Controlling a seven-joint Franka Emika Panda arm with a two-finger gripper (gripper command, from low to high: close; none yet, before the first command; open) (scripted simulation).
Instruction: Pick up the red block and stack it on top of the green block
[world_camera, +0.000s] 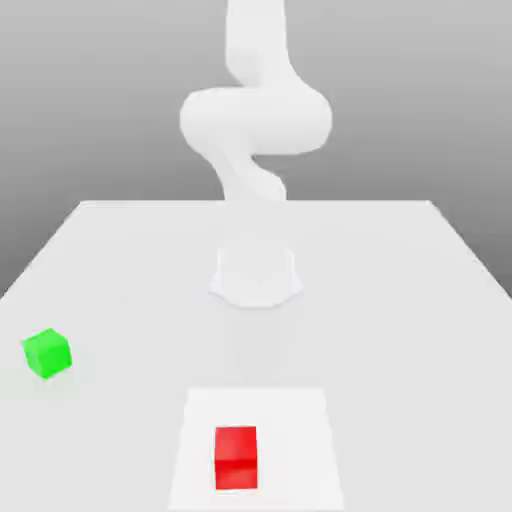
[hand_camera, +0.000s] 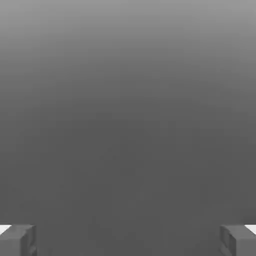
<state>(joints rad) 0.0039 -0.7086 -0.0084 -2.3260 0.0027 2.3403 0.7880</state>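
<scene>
The red block (world_camera: 235, 458) rests on the table near the front edge of the exterior view, at its middle. The green block (world_camera: 46, 353) sits on the table at the exterior view's left, well apart from the red one. In the hand view my gripper (hand_camera: 128, 241) is open, its two grey fingertips (hand_camera: 18, 240) standing far apart with nothing between them and only plain grey background beyond. The white arm (world_camera: 255, 120) rises from its base and bends upward out of the exterior view, far above both blocks.
The white table (world_camera: 400, 300) spreads wide around the arm's round base (world_camera: 255, 272). A lighter square patch (world_camera: 300, 420) lies under the red block.
</scene>
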